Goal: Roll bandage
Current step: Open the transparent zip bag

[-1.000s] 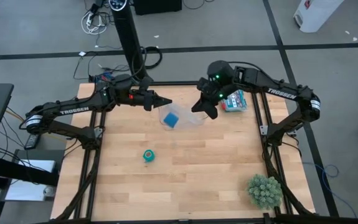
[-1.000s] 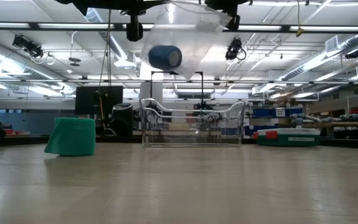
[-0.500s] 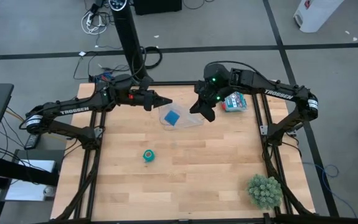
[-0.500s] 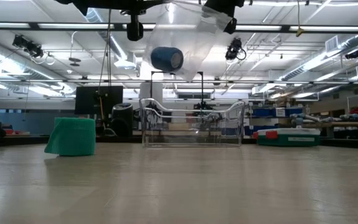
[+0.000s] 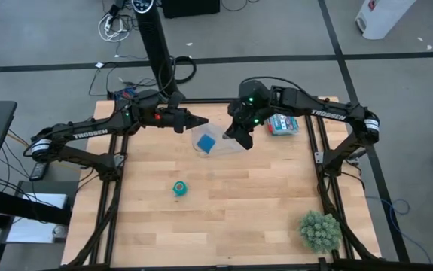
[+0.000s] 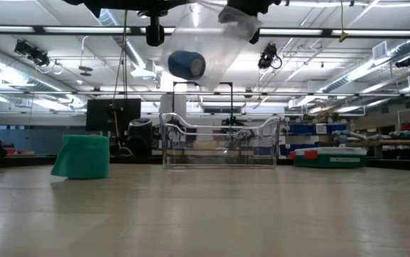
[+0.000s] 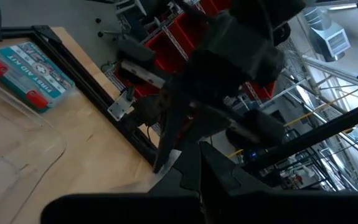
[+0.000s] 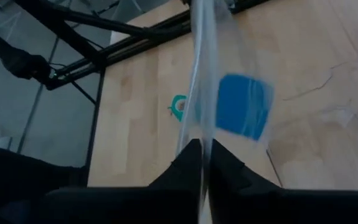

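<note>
bandage, coiled, sits alone on the bench left of centre. above the far edge, left gripper and right gripper each pinch the clear bag holding a blue roll.

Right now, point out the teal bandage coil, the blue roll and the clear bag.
teal bandage coil [image 5: 179,188], high view, its top face.
blue roll [image 6: 186,64], low view, its curved side.
clear bag [image 6: 205,32], low view, film above the roll.

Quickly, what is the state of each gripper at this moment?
Left gripper: closed on the clear plastic bag.
Right gripper: closed on the same bag, which holds the blue roll.
</note>
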Controlling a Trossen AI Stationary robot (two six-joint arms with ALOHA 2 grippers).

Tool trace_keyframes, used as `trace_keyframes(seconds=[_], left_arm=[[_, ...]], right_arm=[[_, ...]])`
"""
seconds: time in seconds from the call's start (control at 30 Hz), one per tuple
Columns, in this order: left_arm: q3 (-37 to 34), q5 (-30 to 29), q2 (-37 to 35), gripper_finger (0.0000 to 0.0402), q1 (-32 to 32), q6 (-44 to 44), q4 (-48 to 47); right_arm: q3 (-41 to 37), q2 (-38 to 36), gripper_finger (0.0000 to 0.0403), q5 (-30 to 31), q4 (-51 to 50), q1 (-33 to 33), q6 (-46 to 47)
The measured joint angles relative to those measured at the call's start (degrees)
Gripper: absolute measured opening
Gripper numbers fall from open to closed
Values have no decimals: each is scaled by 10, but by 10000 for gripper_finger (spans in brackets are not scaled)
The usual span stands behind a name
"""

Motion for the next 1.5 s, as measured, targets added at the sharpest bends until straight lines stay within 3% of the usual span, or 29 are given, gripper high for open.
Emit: trace_keyframes(seconds=[0.3, 0.53, 0.77, 1.23, 1.5], left_arm=[[0, 35, 0, 15, -9, 12, 4], [0, 14, -1, 65, -34, 57, -22], [0, 3, 0, 103, -49, 85, -102], [1, -79, 14, 106, -94, 192, -115], [1, -99, 31, 106, -108, 265, -122]], right_arm=[[0, 3, 1, 6, -1, -17, 13], [0, -4, 0, -106, -70, -37, 34], [0, 1, 0, -106, -129, -24, 38], [0, 82, 0, -103, -142, -10, 23], [0, 105, 0, -108, -64, -3, 43]])
